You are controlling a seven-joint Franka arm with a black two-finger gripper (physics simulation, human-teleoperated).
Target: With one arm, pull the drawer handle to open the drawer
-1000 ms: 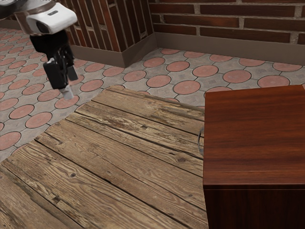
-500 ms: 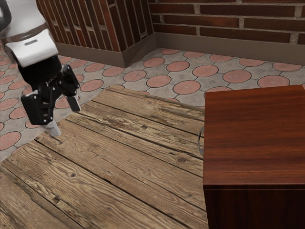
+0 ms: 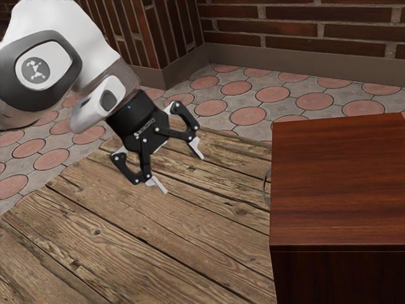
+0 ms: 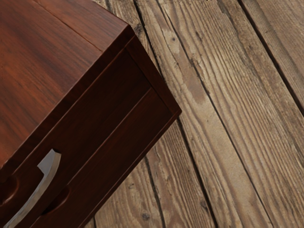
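A dark red-brown wooden cabinet (image 3: 335,183) stands on the plank table (image 3: 158,221) at the exterior view's right. A thin sliver of its curved metal drawer handle (image 3: 266,187) shows on the face turned toward the arm. My gripper (image 3: 180,171) hovers over the table to the left of that face, well short of the handle. It points toward the cabinet, open, with nothing between the fingers. In the wrist view the cabinet (image 4: 57,61) sits ahead of the hand. Its drawer front (image 4: 99,137) carries the silver handle (image 4: 35,190), which is partly cut off at the picture's edge.
The wooden planks run bare between the gripper and the cabinet. Beyond the table lies a floor of round red tiles (image 3: 253,95), with brick walls (image 3: 304,25) behind.
My arm has swung down and toward the exterior view's right, from above the floor to over the table. The hand has turned to face the cabinet.
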